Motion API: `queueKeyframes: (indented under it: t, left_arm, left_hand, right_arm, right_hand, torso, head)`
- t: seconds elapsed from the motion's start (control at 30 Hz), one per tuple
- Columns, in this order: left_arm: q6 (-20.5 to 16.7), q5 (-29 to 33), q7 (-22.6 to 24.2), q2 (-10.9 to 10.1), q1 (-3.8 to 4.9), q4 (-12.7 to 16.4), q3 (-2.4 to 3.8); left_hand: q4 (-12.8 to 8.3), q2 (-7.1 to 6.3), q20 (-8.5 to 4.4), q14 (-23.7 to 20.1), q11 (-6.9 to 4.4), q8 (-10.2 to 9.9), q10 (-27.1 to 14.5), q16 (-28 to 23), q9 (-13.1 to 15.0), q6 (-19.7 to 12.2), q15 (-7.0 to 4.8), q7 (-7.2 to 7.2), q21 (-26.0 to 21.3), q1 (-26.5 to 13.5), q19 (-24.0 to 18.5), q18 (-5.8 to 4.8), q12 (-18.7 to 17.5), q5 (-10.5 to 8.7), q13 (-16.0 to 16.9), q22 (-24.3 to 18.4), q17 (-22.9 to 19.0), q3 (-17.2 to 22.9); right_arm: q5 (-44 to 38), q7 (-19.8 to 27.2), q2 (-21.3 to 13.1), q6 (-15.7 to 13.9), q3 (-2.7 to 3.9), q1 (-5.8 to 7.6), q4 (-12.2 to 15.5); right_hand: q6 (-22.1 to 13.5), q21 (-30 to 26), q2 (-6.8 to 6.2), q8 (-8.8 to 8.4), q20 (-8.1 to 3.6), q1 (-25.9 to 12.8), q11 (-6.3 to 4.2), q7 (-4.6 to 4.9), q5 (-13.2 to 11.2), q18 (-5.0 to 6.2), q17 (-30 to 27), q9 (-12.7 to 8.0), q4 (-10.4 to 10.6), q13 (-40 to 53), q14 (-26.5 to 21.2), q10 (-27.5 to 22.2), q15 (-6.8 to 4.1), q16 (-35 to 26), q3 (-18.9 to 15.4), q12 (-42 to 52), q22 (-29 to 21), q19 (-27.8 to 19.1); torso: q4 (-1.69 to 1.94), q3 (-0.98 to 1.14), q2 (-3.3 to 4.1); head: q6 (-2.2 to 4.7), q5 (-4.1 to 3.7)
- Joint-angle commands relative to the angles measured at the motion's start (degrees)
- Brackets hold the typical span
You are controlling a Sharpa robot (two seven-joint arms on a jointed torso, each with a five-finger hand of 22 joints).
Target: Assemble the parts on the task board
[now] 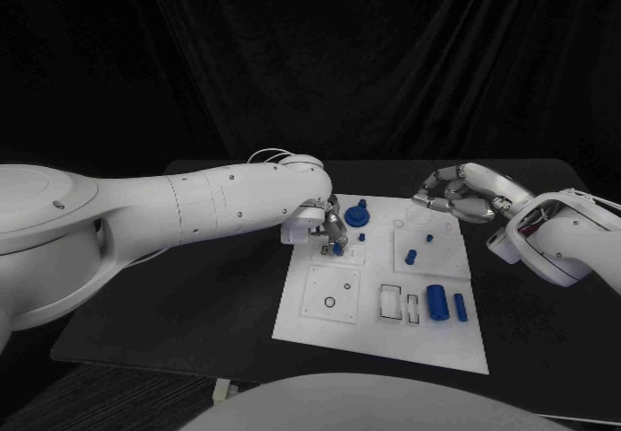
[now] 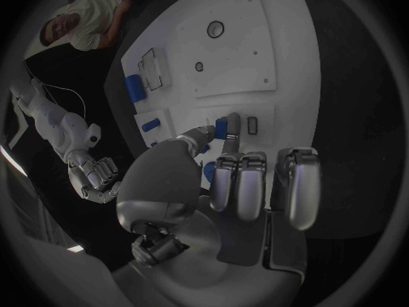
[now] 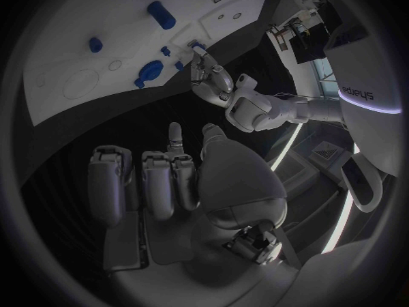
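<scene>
Black table, matte top, near-left corner in the head view. Dark curtain hangs in folds along the far side, wall to wall. Dark carpet under the near-left edge, one table leg down there. Dim light overall.

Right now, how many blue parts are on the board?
At least 8: a gear and a small peg at the board's far edge, one part pinched by the left hand, a small peg beside that hand, two mid-board pegs, two near-right cylinders. The hand may hide more.
</scene>
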Motion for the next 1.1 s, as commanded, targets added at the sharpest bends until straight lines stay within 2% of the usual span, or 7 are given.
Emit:
queueKeyframes:
  t: [0.03,1.1]
  left_arm:
    - [0.5,0.5,1.0,0.3,-0.15,-0.2,0.05]
    - [0.9,0.5,1.0,1.1,-0.92,-1.6,0.05]
  left_hand:
    - [0.1,0.49,-0.29,6.1,-0.30,-0.1,6.0,0.1,0.1,1.1,-0.45,-0.97,-0.2,-0.2,0.8,0.04,0.2,0.10,15.1,7.4,15.1,0.4]
    - [0.0,0.43,-0.28,6.1,-0.26,-0.3,6.0,0.1,0.2,0.8,-0.41,-0.94,-0.6,-0.2,0.5,0.16,0.2,-0.19,15.1,6.9,15.1,0.8]
  right_arm:
    - [0.0,-0.4,-0.1,-0.1,0.05,-0.13,0.0]
    - [0.0,-0.6,-0.3,0.1,0.05,-0.15,0.0]
  right_hand:
    - [-0.2,-0.3,0.12,-0.26,0.36,0.5,0.35,0.23,0.4,1.10,13.1,-0.1,0.0,15.1,5.5,6.0,0.40,-0.3,-0.2,0.2,13.0,2.7]
    - [-0.2,-0.4,0.13,-0.28,0.36,0.6,0.36,0.24,0.4,1.12,13.0,-0.1,0.0,15.1,5.5,6.0,0.40,-0.4,-0.2,0.2,13.0,2.6]
  torso:
    - [-0.02,0.01,-0.01]
    - [0.00,0.02,-0.12]
  head:
    - [0.00,0.03]
    - [0.00,0.07]
